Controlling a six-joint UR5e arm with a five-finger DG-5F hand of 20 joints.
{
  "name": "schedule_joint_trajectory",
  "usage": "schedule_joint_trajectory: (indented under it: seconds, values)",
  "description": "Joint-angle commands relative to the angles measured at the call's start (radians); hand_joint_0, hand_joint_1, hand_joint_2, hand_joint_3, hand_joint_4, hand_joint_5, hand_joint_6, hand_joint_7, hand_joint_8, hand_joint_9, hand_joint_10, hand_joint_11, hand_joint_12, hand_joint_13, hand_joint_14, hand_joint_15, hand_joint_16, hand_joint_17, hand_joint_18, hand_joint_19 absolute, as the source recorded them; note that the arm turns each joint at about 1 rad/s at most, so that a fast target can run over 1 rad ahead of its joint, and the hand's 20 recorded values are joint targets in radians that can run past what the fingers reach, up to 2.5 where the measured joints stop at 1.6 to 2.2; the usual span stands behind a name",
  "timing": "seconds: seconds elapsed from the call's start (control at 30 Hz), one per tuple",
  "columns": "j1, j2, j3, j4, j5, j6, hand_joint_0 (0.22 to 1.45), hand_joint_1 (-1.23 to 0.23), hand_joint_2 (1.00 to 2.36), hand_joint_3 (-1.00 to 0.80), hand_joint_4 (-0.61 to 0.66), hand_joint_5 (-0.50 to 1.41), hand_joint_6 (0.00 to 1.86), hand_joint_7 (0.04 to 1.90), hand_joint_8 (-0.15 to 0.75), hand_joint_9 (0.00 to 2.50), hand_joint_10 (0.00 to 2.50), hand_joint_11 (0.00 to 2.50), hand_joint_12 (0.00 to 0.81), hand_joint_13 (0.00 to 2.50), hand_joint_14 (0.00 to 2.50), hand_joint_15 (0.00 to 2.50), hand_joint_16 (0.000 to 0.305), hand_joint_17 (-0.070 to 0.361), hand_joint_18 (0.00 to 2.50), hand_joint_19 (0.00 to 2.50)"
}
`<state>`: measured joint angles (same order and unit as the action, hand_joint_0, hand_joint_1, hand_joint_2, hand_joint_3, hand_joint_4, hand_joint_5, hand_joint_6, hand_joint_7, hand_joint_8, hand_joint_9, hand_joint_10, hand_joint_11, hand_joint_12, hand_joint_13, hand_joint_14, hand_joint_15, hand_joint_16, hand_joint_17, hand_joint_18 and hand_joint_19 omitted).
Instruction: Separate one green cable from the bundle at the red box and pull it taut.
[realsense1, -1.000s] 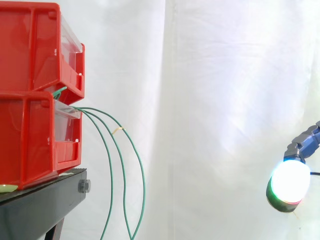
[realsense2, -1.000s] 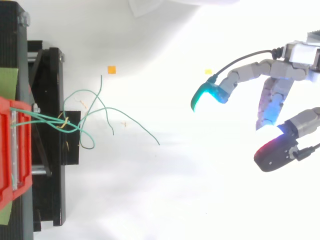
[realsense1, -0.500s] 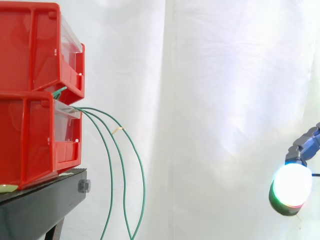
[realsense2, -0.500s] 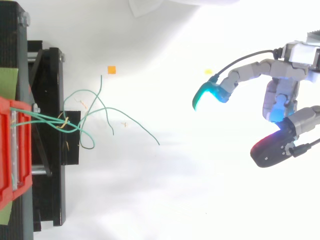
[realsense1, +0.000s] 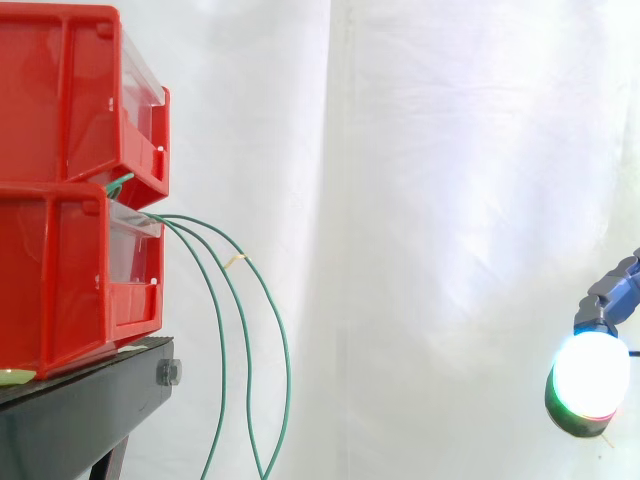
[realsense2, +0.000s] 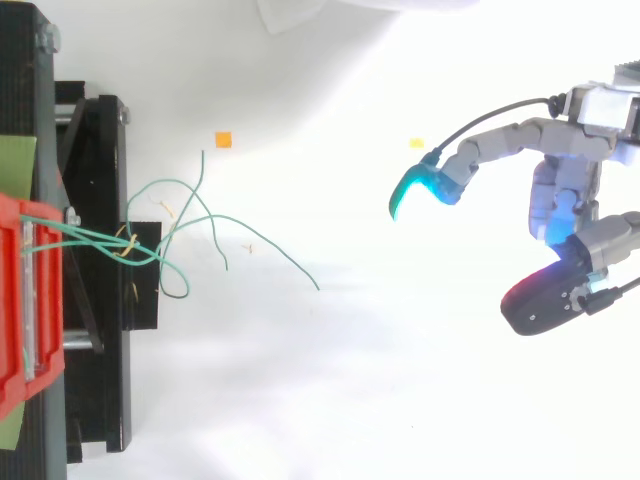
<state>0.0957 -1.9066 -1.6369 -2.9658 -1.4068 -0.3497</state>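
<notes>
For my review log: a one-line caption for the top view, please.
Robot hand hovers open, well clear of the green cables trailing loose from the red box.

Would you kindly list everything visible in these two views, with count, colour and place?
bins: two, red, stacked at the left on the stand
stand: one, black, under the bins
cables: a bundle of about three strands, green, hanging from the lower bin's front
curtain: one, white, behind everything
markers: two small ones, orange and yellow, on the white surface
hand: one, grey with glowing pads, at the right, open and apart from the cables
</notes>
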Motion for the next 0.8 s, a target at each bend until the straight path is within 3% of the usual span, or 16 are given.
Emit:
schedule_joint_trajectory:
  seconds: [0.0,0.77]
  values:
    - [-0.001,0.001,0.000,0.001,0.000,0.000,0.69,-0.59,1.00,-0.50,0.33,-0.13,0.50,0.68,0.381,1.59,0.00,0.03,0.416,1.75,0.02,0.41,0.048,0.109,1.13,0.55]
    - [-0.001,0.000,0.000,0.001,0.000,0.000,0.70,-0.59,1.00,-0.50,0.33,-0.12,0.50,0.69,0.278,1.59,0.00,0.07,0.367,1.70,0.02,0.54,0.050,0.113,1.07,0.58]
